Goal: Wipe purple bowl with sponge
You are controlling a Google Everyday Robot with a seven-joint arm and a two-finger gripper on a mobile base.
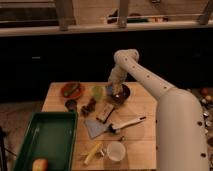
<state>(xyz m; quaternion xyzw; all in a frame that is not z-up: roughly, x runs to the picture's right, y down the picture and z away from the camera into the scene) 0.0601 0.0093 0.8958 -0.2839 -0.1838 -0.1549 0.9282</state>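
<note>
My two-finger gripper point(114, 90) hangs low over the round, dark maroon-purple bowl point(121, 94), at the bowl's left rim, on the far part of the wooden table point(145, 107). Whether it grips anything I cannot tell, and I cannot pick out the sponge. The small green cup point(97, 91) stands just beside the bowl's left edge, crowding that side. To the bowl's right the wood lies bare up to my white arm point(150, 80). Nearer, the grey-blue scraper with a white handle point(111, 126) and the white mug point(116, 151) lie well apart from the bowl. A green tray point(30, 150) fills the near left.
</note>
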